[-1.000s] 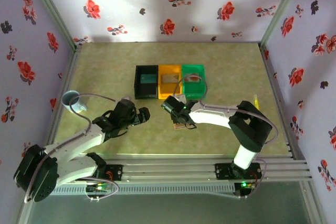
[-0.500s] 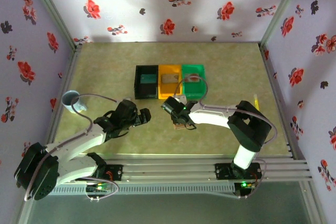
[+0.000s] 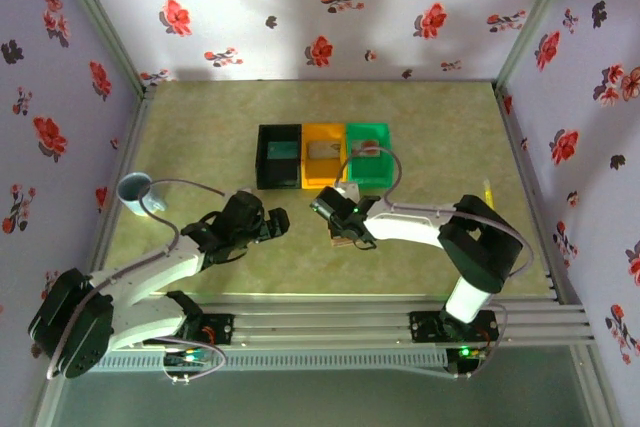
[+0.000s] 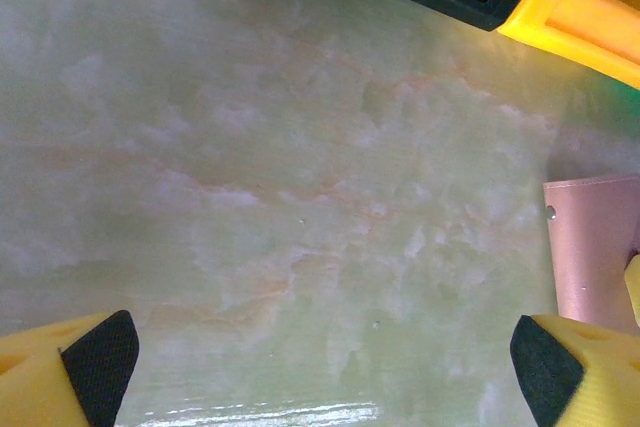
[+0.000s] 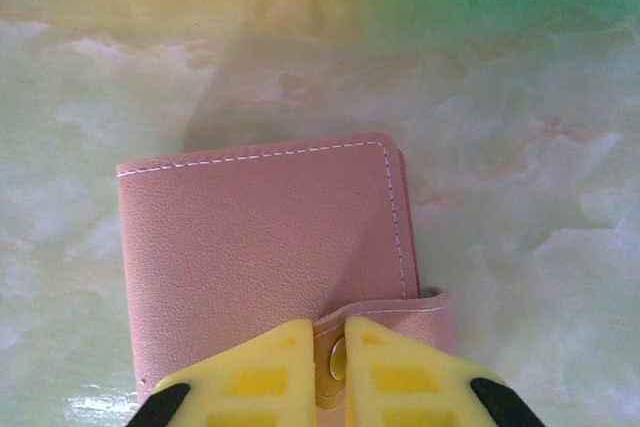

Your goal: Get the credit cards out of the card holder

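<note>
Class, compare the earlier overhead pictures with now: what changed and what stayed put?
The right hand stayed over the card holder while its arm's elbow shifted slightly toward the near edge. Its fingers now stand almost together at the clasp tab, seemingly pinching it. The left hand is open and has barely moved. The card holder, three bins and blue cup lie where they were.

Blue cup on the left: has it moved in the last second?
No. The blue cup stays put, just as far left of the black bin.
</note>
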`<state>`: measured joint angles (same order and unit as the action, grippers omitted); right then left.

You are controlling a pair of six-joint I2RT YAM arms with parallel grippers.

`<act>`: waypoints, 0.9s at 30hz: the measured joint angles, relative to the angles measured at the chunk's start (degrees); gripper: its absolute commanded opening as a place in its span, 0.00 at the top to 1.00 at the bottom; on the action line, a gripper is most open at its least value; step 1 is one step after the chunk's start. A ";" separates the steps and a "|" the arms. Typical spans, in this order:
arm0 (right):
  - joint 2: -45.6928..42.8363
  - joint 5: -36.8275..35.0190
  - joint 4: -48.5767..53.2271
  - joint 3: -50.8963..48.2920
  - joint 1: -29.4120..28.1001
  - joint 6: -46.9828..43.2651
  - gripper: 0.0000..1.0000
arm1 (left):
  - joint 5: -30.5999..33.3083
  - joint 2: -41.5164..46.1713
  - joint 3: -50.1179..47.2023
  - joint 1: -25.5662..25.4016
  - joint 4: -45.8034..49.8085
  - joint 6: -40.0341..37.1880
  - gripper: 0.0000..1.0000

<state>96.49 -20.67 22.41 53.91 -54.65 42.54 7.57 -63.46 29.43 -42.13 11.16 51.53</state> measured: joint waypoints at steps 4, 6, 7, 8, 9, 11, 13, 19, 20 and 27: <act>-0.72 0.15 -0.04 -0.48 0.00 0.00 0.92 | 0.00 -0.39 0.00 -0.22 0.00 0.52 0.00; -1.31 0.81 0.07 -0.85 0.00 -0.04 0.93 | -0.02 -0.42 -0.02 -0.37 -0.02 0.68 0.00; -1.75 1.22 0.22 -1.07 0.00 -0.07 0.94 | -0.02 -0.44 -0.02 -0.44 -0.02 0.68 0.00; -2.23 1.57 0.39 -1.27 0.00 -0.09 0.95 | -0.02 -0.44 -0.02 -0.48 -0.02 0.68 0.00; -2.89 1.88 0.72 -1.44 0.00 -0.15 0.97 | -0.02 -0.44 -0.04 -0.57 -0.02 0.68 0.00; -4.09 2.38 1.68 -1.49 0.00 -0.52 1.00 | -0.02 -0.44 -0.04 -0.74 -0.02 0.70 0.00; -5.33 2.71 2.34 -1.49 0.00 -0.96 1.00 | -0.02 -0.44 -0.02 -0.74 -0.04 0.70 0.00; -7.72 3.61 3.39 -1.49 0.00 -2.69 1.00 | 0.00 -0.44 -0.02 -0.74 -0.17 0.90 0.00; -8.00 3.93 3.48 -1.49 0.00 -2.97 1.00 | -0.02 -0.44 -0.04 -0.76 -0.22 0.90 0.00; -11.61 6.73 4.70 -0.66 0.00 -4.24 1.00 | 1.16 3.61 -0.66 -0.92 -0.02 2.03 0.00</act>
<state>84.88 -13.93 27.11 53.25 -54.65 38.30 8.73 -59.86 28.77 -43.05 11.14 53.56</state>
